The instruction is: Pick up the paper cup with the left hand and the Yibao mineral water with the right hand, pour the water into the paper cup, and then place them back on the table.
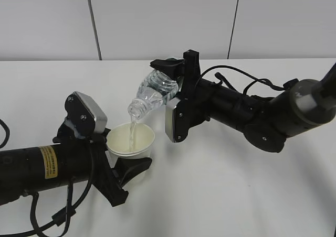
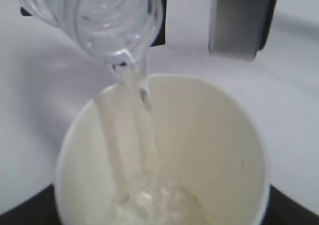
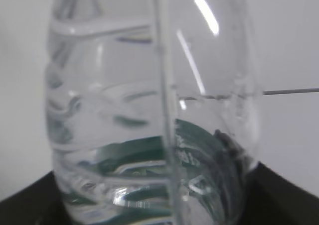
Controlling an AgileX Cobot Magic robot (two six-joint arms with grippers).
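Two end effectors are at work above the tabletop (image 1: 252,195). We see the left end effector (image 1: 123,161) closed around the paper cup (image 1: 131,141), held upright. Our right end effector (image 1: 169,74) clamps the Yibao mineral water (image 1: 153,94), tilted neck-down just above the cup's rim, a stream of water (image 2: 137,130) falling inside.

Yibao mineral water (image 1: 153,94) tilted neck-down, up and right of paper cup (image 1: 131,139), mouth above cup rim. Left hand (image 1: 118,163) clasps cup; right hand (image 1: 173,74) clasps bottle, over table (image 1: 220,195).
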